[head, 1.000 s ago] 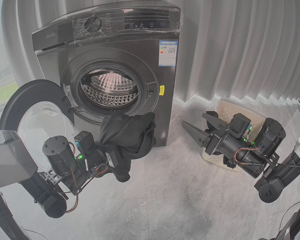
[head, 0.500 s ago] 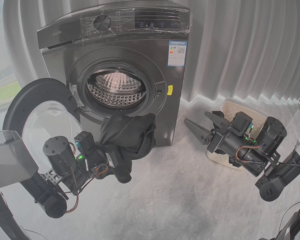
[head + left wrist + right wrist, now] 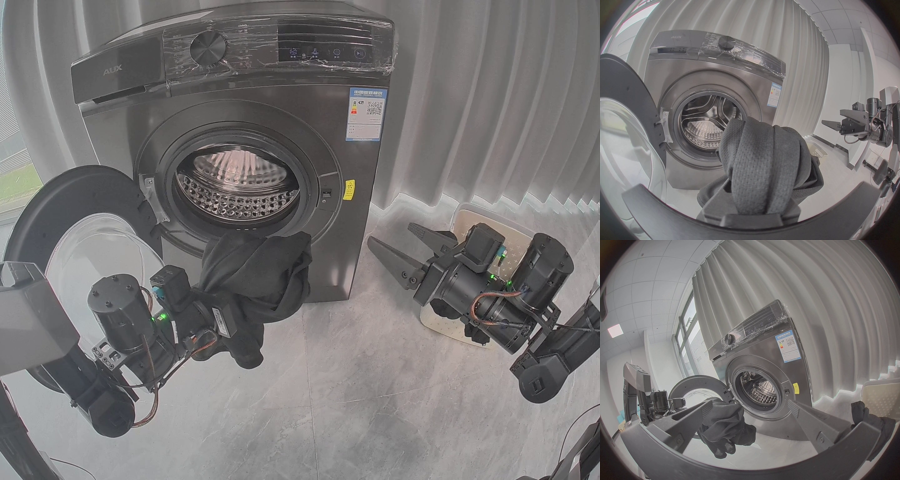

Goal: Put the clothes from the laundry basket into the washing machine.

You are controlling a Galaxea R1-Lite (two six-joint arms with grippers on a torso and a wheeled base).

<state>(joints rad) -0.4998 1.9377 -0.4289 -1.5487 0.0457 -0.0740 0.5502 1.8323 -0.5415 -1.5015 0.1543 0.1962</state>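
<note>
Black mesh-looking garment [image 3: 262,275] is bunched up in the left claw [image 3: 753,203], which is clenched on it. The cloth is draped over the fingers and hangs in a lump off the floor [image 3: 387,387], right in front of the washing machine [image 3: 250,106]. Its top edge sits just below the rim of the opening, so it's outside the drum [image 3: 234,181], not in it. The steel drum looks bare inside from here. The round door [image 3: 81,212] is swung wide open on the robot's left, beside the left arm.

The right claw [image 3: 390,234] is off to the right of the machine with its two fingers spread apart and nothing between them. It hangs over the near end of the pale laundry basket [image 3: 464,220] on the floor by the curtain [image 3: 487,94] — there's more dark clothing [image 3: 868,421] slumped over the basket's edge.
</note>
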